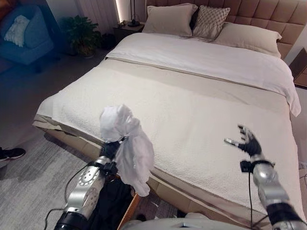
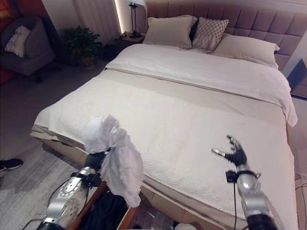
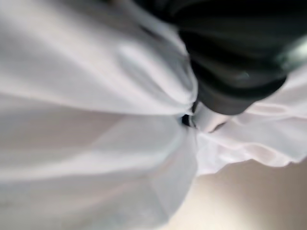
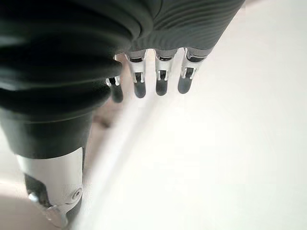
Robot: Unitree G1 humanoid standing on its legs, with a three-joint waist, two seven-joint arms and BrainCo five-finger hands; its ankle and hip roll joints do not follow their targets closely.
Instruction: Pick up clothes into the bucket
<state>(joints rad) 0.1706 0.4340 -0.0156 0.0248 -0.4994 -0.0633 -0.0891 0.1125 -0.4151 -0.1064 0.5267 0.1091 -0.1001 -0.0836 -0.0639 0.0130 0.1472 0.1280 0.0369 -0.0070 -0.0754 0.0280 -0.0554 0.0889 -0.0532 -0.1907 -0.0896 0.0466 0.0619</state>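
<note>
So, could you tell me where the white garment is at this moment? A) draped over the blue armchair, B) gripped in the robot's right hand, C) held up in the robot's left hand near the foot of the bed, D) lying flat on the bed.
C: the white garment hangs bunched from the raised left hand, while the right hand hovers open over the bed, holding nothing.

garment (image 1: 127,143): thin white cloth, smooth, soft folds
bed cover (image 1: 192,115): cream cloth, nubbly matt weave
headboard (image 1: 259,12): tufted upholstery, matt
left hand (image 1: 110,148): dark ribbed cover, matt
right hand (image 1: 249,143) fingers (image 4: 161,79): silver metal-look, dark tips, slight gloss
</note>
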